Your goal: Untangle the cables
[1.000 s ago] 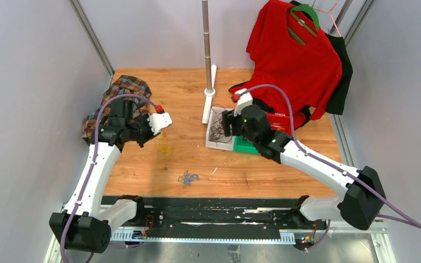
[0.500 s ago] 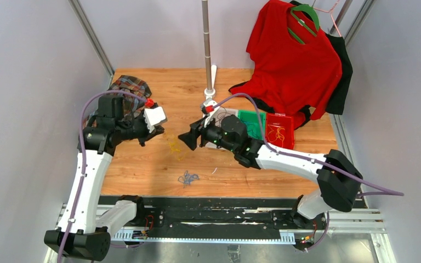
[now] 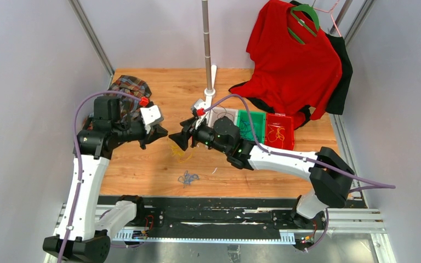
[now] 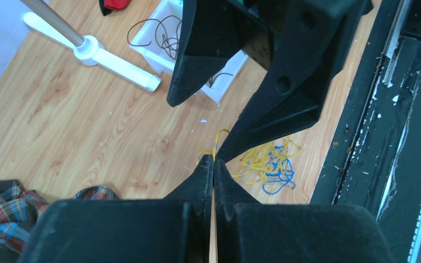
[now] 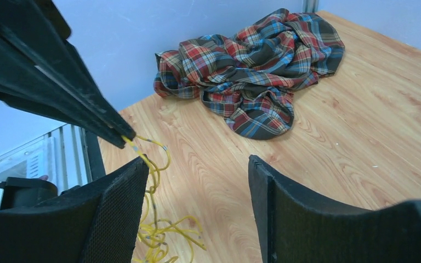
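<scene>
At 9 o'clock from the centre of the table point(image 3: 142, 175) the left gripper point(image 4: 214, 166) is clenched, tips pressed together on one strand of the yellow cable point(image 4: 260, 159). The strand is held up off the wood and trails down to a loose wad hanging in the air below it. The pinch-and-raise reads as a way to show one free run out of the heap. The right gripper point(image 5: 196, 161) is released, jaws wide, nosed in tip to tip against the left, with the hanging strand hard by one finger. It is likely lining up a second hold so the two arms can draw apart; whether it touches the strand I cannot tell. The blue cable point(image 3: 187, 177) lies at 7 o'clock, toward the front rail, near the wad. From above it looks apart, and whether it shares a loop with the yellow I cannot tell. Bins stand just off centre at 3 o'clock: white tray point(image 4: 140, 37) with black cable point(image 4: 164, 35), green tray point(image 3: 259, 115), red tray point(image 3: 288, 118) with orange cable point(image 3: 277, 134) — seemingly one colour per bin, so probably where the sorted cables go. Plaid cloth point(image 5: 252, 71) at 10 o'clock and red shirt point(image 3: 296, 55) at 1 o'clock are no part of this job.
</scene>
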